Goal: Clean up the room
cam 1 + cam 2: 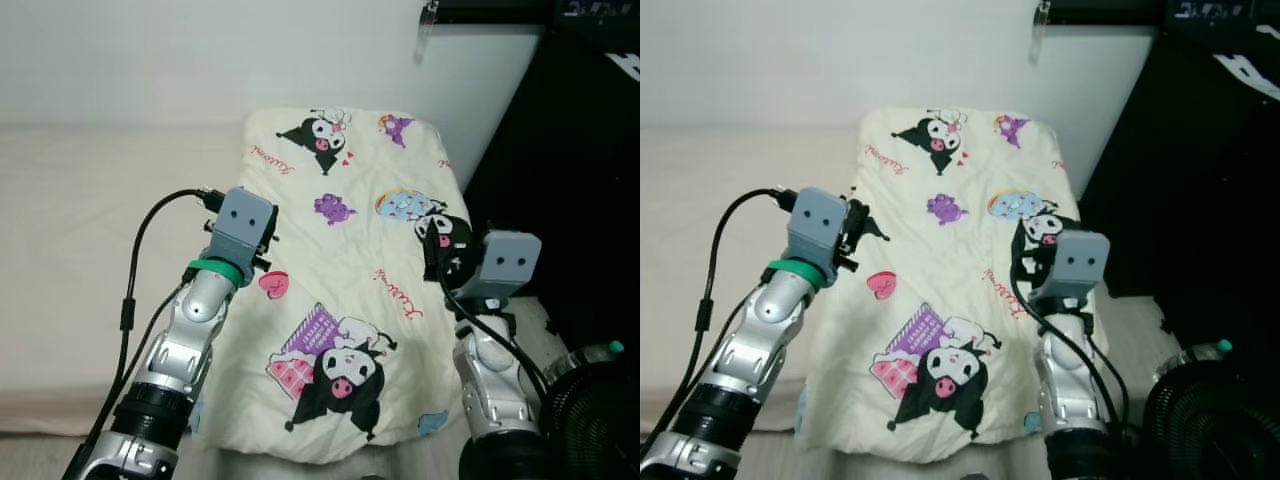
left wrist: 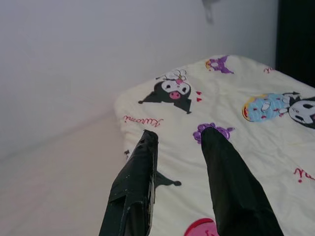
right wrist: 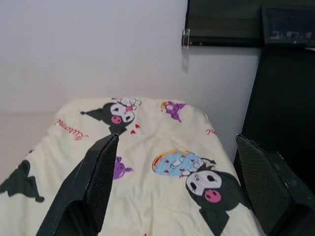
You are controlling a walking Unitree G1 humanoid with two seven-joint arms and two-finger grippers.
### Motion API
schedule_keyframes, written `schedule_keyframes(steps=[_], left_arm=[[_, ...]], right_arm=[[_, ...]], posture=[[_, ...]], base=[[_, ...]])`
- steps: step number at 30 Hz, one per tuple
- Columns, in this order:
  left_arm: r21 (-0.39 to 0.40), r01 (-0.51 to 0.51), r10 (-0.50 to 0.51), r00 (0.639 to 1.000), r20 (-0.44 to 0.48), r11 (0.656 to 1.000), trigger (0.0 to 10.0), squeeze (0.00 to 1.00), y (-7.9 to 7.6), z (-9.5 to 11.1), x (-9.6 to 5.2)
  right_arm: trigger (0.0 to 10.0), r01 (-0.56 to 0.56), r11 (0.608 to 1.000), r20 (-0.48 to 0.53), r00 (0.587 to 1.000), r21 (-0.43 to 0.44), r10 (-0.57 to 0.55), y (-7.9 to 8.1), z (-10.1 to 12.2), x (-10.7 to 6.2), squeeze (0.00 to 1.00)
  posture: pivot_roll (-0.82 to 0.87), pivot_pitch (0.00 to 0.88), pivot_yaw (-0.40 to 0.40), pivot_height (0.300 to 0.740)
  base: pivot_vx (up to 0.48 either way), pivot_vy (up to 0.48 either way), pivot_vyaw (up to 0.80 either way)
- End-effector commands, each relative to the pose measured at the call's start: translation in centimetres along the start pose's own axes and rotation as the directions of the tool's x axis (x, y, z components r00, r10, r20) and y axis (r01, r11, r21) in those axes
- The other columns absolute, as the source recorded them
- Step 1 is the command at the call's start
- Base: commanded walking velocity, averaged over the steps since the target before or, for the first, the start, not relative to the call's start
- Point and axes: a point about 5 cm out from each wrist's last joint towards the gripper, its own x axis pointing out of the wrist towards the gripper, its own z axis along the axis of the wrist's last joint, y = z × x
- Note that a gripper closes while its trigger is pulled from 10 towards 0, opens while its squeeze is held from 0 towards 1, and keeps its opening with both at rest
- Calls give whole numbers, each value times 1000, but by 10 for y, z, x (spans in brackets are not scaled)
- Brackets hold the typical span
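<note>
Nearest us, our left tool (image 2: 179, 167) and right tool (image 3: 179, 187) hover over the cartoon-print quilt (image 1: 345, 290), fingers spread, holding nothing. Risk: one-sided pinch bunches fabric; the quilt's near edge could slide off the bed (image 1: 90, 250). Black fan (image 1: 590, 415) at right; white wall (image 1: 200, 50) beyond.
</note>
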Motion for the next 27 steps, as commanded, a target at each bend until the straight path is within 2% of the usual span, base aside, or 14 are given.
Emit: schedule_keyframes(steps=[1, 9, 13, 16, 27], left_arm=[[4, 23, -23, 1000, -6, 1000, 10000, 0, -5, -3, -3], [4, 23, -23, 999, -35, 1000, 10000, 0, -5, -6, -3], [-10, -19, 18, 996, -88, 1000, 10000, 0, -1, -12, 0], [-10, -23, 22, 996, -86, 1000, 10000, 0, 0, -11, 0], [-6, -18, 17, 997, -70, 1000, 10000, 0, -1, -9, 0]], right_arm=[[10000, 9, 1000, -6, 1000, -14, -9, -5, -3, -4, 0], [10000, 11, 1000, -9, 1000, -15, -11, -5, -4, -6, 0], [10000, 12, 1000, -11, 1000, -15, -13, -6, -4, -6, 0], [10000, 14, 1000, -12, 1000, -16, -14, -6, -4, -6, 0], [10000, 18, 1000, -17, 1000, -18, -18, -7, -5, -7, 0]], posture=[[-63, 46, 49, 732], [-65, 49, 52, 732], [-67, 48, 53, 732], [-68, 48, 53, 732], [-66, 49, 56, 732]], base=[[0, -465, 0], [0, -442, 0], [0, 161, 0], [0, 327, 0], [0, 0, 0]])
